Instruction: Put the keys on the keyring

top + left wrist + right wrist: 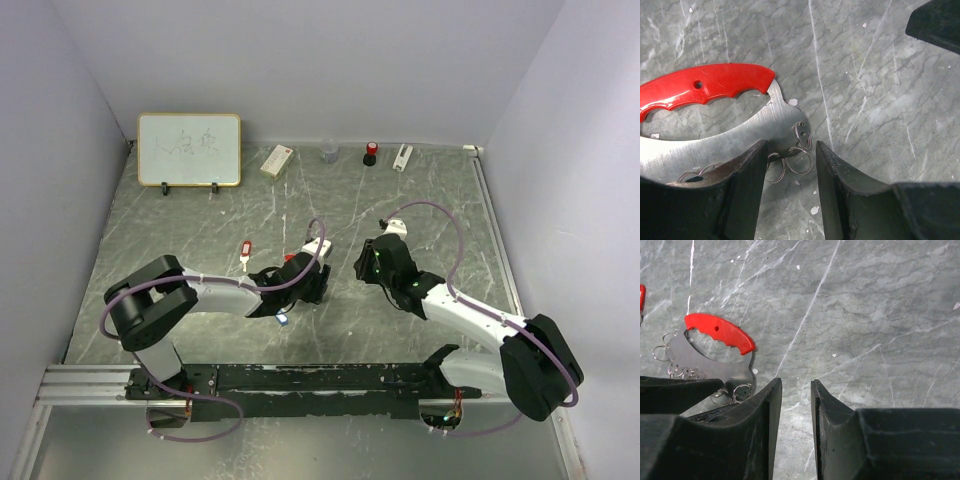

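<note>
key: red-headed key (245,252) lay on worktop (440,200), left of both pincers | left pincer (790,150): jaws apart, straddling small rings (801,161) at the keyring's (740,130) end, red fob (705,87) running crosswise; nearer arm | right pincer (796,390): narrowly apart, empty, keyring to its left
</note>
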Tool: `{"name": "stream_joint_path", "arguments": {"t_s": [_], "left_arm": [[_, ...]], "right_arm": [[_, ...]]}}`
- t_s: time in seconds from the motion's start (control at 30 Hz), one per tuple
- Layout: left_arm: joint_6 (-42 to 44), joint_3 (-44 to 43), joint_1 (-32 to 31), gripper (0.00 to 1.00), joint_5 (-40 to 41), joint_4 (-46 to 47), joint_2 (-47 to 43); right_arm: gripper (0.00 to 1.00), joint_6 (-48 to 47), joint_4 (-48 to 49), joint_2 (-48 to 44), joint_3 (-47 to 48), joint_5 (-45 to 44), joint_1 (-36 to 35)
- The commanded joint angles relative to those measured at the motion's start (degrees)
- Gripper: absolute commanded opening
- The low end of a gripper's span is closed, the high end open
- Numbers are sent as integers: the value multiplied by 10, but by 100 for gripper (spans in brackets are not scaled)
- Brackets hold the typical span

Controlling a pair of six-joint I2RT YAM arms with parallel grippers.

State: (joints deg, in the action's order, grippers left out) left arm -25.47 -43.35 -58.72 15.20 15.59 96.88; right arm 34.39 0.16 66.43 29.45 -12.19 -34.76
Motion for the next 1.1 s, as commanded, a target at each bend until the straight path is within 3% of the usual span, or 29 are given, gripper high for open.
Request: {"name": "stream_joint_path", "arguments": {"t_s": [0.0,0.43,0.73,1.07], "left_arm": [[2,-16,-4,53,6,-2,7],[3,-20,-5,48,8,3,12],[-4,2,-5,53,41,11,-37],[-3,-17,-5,53,20,3,-9]], "right_arm": [[30,-6,16,-2,-6,7,6],[29,-5,19,6,-7,11,6],[29,-5,25,7,-10,12,6],[29,-6,26,11,-9,13,9]]}}
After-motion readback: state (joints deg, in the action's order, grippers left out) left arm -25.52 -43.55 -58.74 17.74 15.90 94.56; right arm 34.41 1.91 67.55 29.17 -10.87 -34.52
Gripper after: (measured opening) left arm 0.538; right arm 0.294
